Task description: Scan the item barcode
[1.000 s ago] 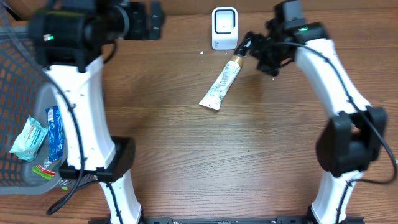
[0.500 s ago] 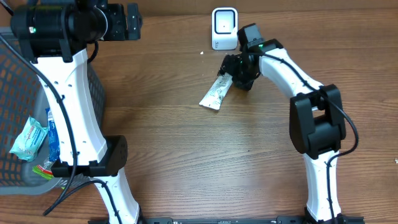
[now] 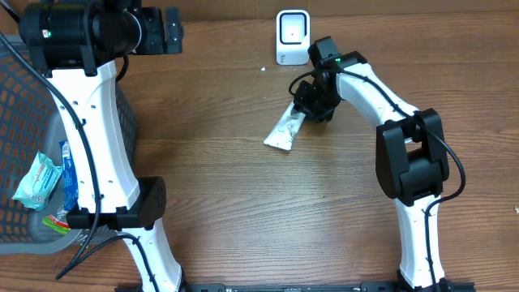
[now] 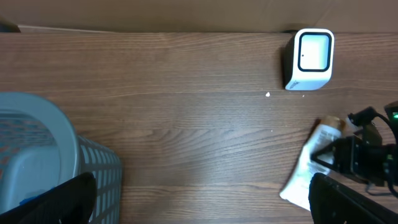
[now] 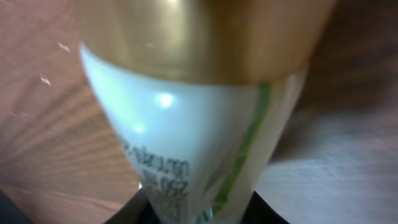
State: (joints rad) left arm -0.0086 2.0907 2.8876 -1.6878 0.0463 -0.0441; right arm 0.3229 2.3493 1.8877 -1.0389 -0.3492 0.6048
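Note:
The item is a white tube [image 3: 284,130] with green print and a gold cap, lying aslant on the wooden table just in front of the white scanner [image 3: 293,36]. My right gripper [image 3: 313,107] is at the tube's cap end. In the right wrist view the tube [image 5: 186,118] fills the frame and the dark fingers of the right gripper [image 5: 205,214] press on both its sides. No barcode shows. My left gripper [image 4: 202,199] hangs open over bare table; its view takes in the scanner [image 4: 311,59] and the tube [image 4: 311,168].
A grey mesh basket [image 3: 20,97] stands at the table's left edge, with a teal packet [image 3: 36,182] and other wrapped goods inside. The left arm's white links rise beside it. The basket's rim [image 4: 59,134] shows under the left gripper.
My right arm swung in from the back right to the tube's cap end and its jaws closed on it. The tube has turned slightly. The left arm shifted a little to the left.

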